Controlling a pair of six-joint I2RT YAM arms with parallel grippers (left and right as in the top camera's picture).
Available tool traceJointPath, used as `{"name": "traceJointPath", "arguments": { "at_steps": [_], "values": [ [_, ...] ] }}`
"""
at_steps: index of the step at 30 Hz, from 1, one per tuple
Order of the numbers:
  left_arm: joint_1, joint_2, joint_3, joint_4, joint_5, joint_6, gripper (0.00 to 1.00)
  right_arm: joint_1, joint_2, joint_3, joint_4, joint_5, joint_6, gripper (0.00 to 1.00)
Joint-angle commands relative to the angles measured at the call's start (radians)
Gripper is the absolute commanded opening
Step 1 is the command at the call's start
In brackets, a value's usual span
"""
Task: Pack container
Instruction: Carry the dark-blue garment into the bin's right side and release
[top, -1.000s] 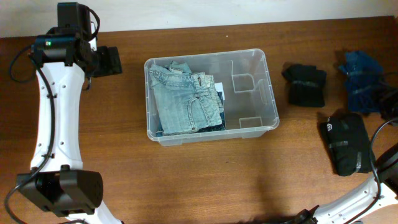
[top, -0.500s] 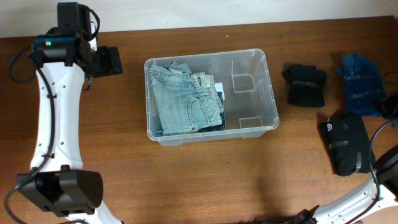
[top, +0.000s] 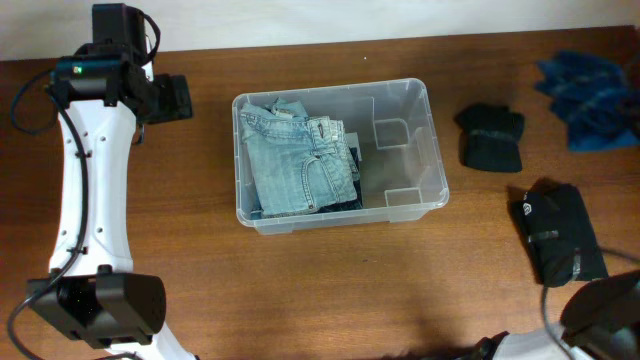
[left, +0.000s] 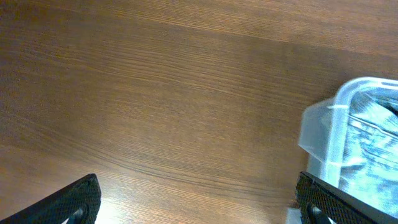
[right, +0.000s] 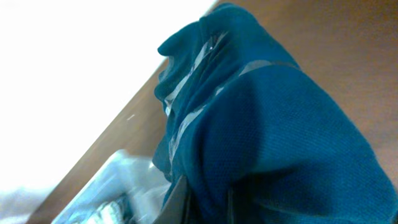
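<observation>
Nearby, container right of left gripper, untouched, jaws spread

Robot lab setup: wooden table, plain white wall, white robot arm.

No word or number can be read in any view. The black garment carries a small white mark, too small to make out.

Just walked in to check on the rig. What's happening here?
The right arm seems to hold a blue garment up off the table. Folded jeans already lie in the container; two black garments wait on the table right of it. The left fingers hang open beside it, empty.
</observation>
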Motion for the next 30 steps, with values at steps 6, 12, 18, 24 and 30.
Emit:
{"name": "traceJointPath", "arguments": {
  "at_steps": [6, 12, 18, 24, 30],
  "values": [
    [0.006, -0.016, 0.011, 0.047, -0.048, -0.008, 0.99, 0.307, -0.098, 0.025, -0.023, -0.064, 0.1, 0.04],
    [0.008, -0.016, 0.011, 0.054, -0.048, -0.008, 0.99, 0.588, -0.097, 0.025, -0.023, 0.167, 0.244, 0.04],
    [0.009, -0.016, 0.011, 0.055, -0.039, -0.009, 1.0, 0.844, -0.097, 0.018, -0.048, 0.543, 0.41, 0.04],
    [0.009, -0.016, 0.011, 0.058, -0.018, -0.009, 1.0, 1.046, -0.077, 0.016, -0.048, 0.836, 0.55, 0.04],
    [0.009, -0.016, 0.011, 0.058, -0.017, -0.009, 0.99, 1.114, -0.027, 0.011, -0.067, 0.942, 0.619, 0.04]
  ]
}}
